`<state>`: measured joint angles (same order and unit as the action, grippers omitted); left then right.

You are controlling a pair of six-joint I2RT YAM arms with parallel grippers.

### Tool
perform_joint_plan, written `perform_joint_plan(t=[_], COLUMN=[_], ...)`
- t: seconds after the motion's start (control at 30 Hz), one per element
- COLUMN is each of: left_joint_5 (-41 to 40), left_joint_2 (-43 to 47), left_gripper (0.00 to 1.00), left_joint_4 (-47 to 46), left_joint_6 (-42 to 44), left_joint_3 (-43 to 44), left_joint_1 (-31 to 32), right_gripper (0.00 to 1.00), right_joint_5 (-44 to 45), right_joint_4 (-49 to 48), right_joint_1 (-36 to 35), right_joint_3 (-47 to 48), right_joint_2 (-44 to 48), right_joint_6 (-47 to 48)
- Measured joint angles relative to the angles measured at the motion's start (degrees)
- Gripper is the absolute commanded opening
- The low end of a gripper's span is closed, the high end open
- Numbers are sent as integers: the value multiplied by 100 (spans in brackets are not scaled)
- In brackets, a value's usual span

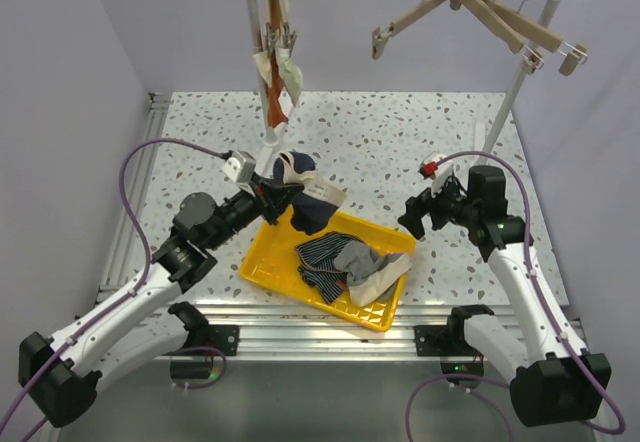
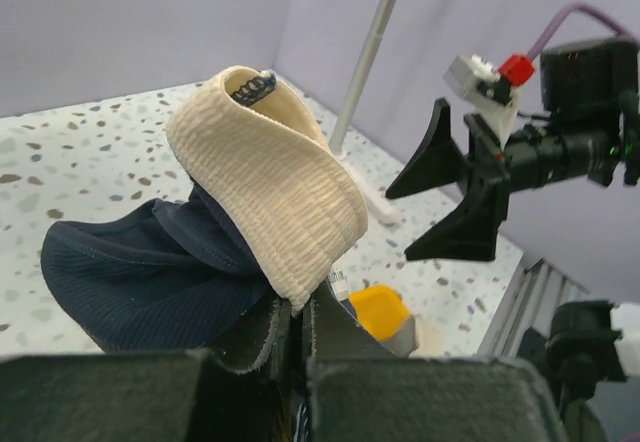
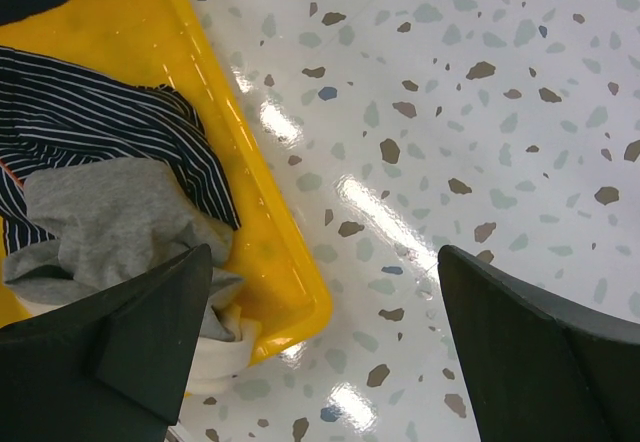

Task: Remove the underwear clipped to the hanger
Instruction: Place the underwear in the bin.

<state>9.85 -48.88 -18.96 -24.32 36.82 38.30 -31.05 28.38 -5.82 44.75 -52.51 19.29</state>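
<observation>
A speckled table (image 1: 400,142) sits between pale walls. The left gripper (image 1: 268,194) is clamped on navy briefs (image 2: 150,267) with a cream waistband, over the yellow tray's (image 1: 270,267) far edge. The right gripper (image 1: 412,218) gapes, holding nothing. Striped briefs (image 1: 330,252) and grey briefs (image 1: 365,262) lie in the tray; orange-red briefs (image 1: 273,102) and pale briefs (image 1: 291,77) hang clipped on a hanger (image 1: 275,32).

In the left wrist view the navy briefs (image 2: 150,272) hide the left gripper's (image 2: 300,347) fingertips. In the right wrist view the yellow tray (image 3: 290,272) and striped briefs (image 3: 90,122) run off the frame's left edge. In the top view, garments at upper centre (image 1: 277,67) overlap, count unclear.
</observation>
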Motion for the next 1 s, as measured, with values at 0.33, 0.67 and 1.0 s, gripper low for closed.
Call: perform_joint_plan(t=[0.33,0.67,1.0], left_joint_5=[251,-260,-737], left_joint_2=[13,-107,872], left_gripper=[0,75,100], left_joint_4=[1628,2524,2929], left_joint_6=[391,59,90], left_joint_3=[-599,-879,-699], left_joint_1=[315,422,452], right_gripper=[99,98,98], right_joint_5=[-13,-627,-1532], right_joint_4=[-61,44,46], right_joint_1=[15,15,-402], right_joint_3=[0,138,1519], right_joint_2=[-166,-131,-313], right_joint_6=[-17,144,205])
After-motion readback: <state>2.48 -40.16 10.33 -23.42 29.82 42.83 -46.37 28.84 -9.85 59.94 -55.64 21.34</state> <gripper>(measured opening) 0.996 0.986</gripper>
